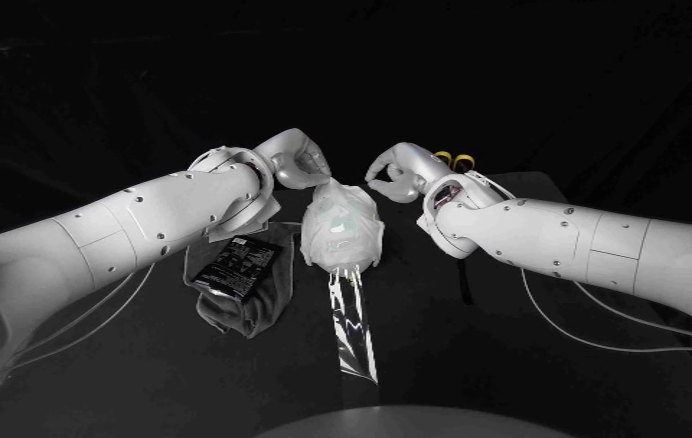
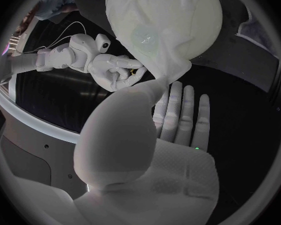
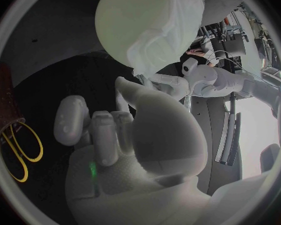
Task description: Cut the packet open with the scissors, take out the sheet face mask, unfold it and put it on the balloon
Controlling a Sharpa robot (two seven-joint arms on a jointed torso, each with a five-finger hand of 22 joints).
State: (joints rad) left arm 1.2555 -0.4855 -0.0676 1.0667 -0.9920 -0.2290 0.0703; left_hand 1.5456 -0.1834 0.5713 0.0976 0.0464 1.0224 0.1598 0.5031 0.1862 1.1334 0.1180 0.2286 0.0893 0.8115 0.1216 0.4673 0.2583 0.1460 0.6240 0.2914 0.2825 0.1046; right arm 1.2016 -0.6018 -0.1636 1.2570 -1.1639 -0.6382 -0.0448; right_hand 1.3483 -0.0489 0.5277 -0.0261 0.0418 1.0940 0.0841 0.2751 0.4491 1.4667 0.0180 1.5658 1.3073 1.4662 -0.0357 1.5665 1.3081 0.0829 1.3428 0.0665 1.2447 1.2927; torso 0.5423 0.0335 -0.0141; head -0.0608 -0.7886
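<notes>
The balloon (image 3: 125, 20) stands at the middle of the table (image 1: 505, 358) between the two hands, and the sheet face mask (image 1: 335, 220) is draped over it. In the head view the mask covers most of the balloon, so the balloon's base and whatever props it up cannot be made out. In the wrist views one side of the balloon is bare and the mask hangs off the other side in folds, with a loose corner below.

The left hand (image 1: 296, 163) is just beside the balloon. Its thumb reaches up to the mask's hanging corner and touches it, while its fingers (image 2: 181, 110) bend to meet the thumb, pinching the corner. The right hand (image 1: 397, 173) is at the balloon's other side. Its fingers are curled in and its thumb stops just short of the mask's edge.

A clear strip (image 1: 351, 328) trails from under the balloon towards the robot. The black packet (image 1: 238, 261) lies near the left forearm on a grey shape I cannot identify. The scissors (image 1: 454, 159) lie beyond the right wrist, with only their yellow handles visible. Bare dark table lies open on the far side and near the robot.
</notes>
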